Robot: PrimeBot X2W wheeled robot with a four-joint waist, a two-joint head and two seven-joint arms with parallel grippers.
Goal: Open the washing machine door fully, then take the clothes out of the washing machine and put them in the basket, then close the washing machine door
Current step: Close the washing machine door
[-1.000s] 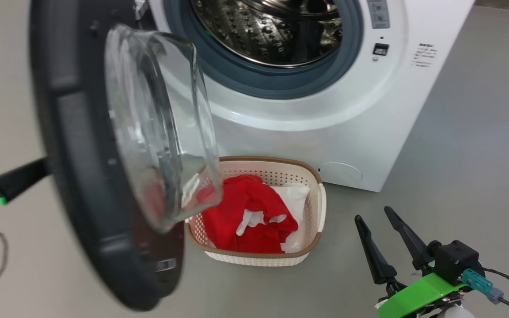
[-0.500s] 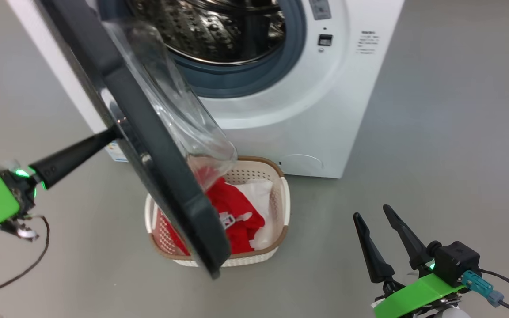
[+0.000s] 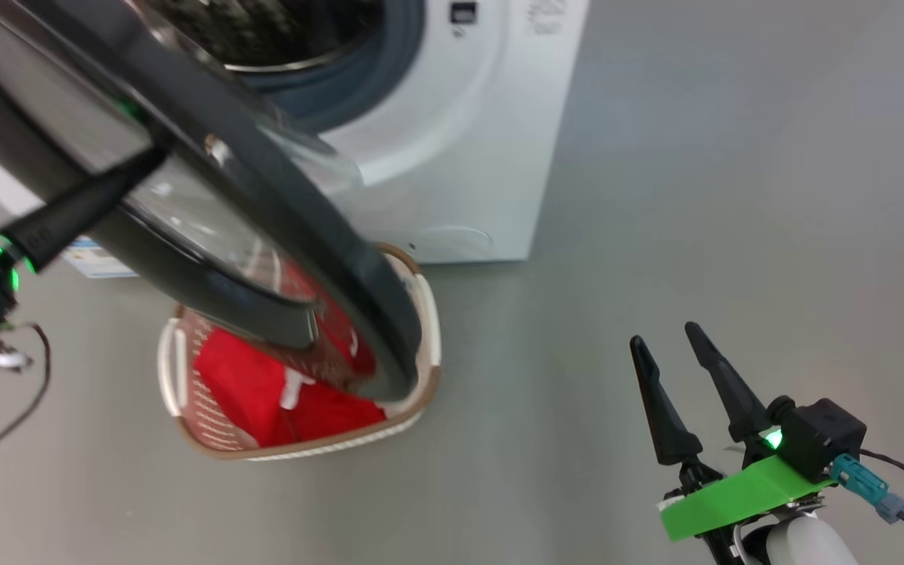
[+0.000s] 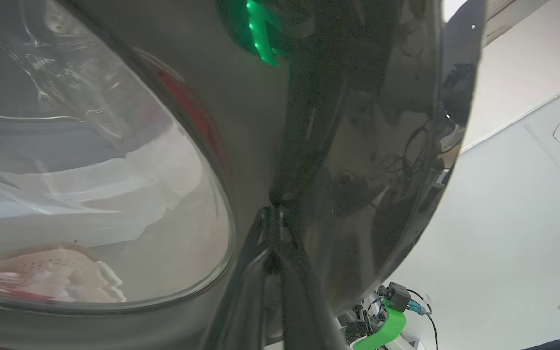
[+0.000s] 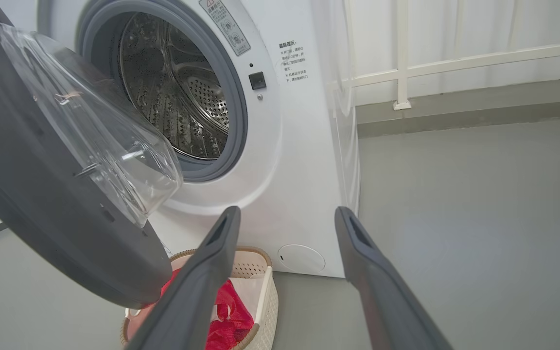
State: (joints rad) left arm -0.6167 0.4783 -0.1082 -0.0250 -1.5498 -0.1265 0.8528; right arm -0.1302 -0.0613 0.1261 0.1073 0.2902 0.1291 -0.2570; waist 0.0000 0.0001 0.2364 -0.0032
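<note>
Door [image 3: 303, 227]: part-swung, hung on the washer's [image 3: 460, 157] left side, standing btwn the left end effector [image 4: 272, 218] and the drum [image 5: 178, 107] opening. Head cam sees it close to edge-on. The disc runs upper left to lower right, w/ the free edge nearest the robot and overlapping the basket [image 3: 303, 449] in that view. Can't tell whether it clears the rim. It is round, so no true long axis. The bowl window bulges toward the opening and the glossy outer face is turned to the left arm.

Left end effector: fingers pressed together at the tips, nothing pinched. Left wrist cam has the tips touching the black outer face just beside the window.

Right end effector [image 3: 664, 333]: fingers spread, holding nothing, low on the robot's right, well apart from door and basket.

Red clothes [image 3: 248, 384] lie in the basket, which sits on the floor [image 3: 656, 196] just in front of the washer. The part of the drum that the right wrist cam shows is bare steel.

Judgement: unloading looks done and the door-closing step is in hand. The left arm is the nearer one and is already on the correct side. The push should go along the door's facing direction, into the opening, curving about the hinge on the left. Risks: tips may skid on the gloss, and the lower free edge may brush the basket.
</note>
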